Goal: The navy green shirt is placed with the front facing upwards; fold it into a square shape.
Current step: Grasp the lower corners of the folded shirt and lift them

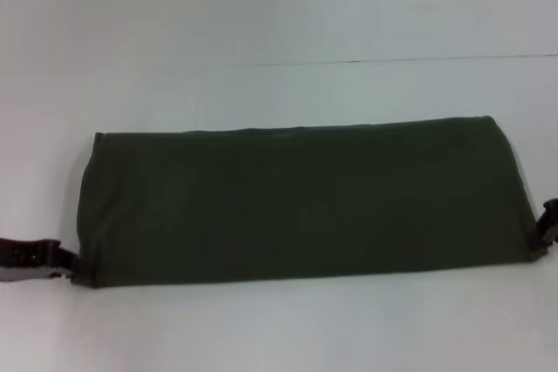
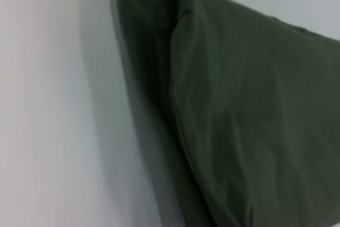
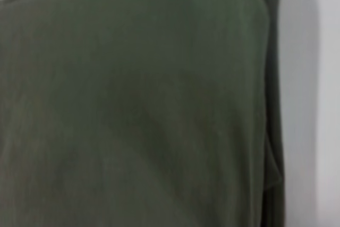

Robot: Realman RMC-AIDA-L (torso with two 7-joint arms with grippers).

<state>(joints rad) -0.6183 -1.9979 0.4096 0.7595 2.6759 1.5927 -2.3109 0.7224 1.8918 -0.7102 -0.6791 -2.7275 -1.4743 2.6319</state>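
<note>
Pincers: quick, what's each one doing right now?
Left pincer: at the near left corner of the dark olive-green folded cotton shirt; grip cannot be told.
Right pincer: at its right end; cannot be told.

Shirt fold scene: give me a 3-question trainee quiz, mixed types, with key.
1. True or false: the shirt lies as a wide folded band on the table.
2. The left gripper is at the band's: A) far edge B) near left corner C) middle
3. Fill in: the right gripper is at the band's ___ end.

Key: 1 true; 2 B; 3 right.
</note>
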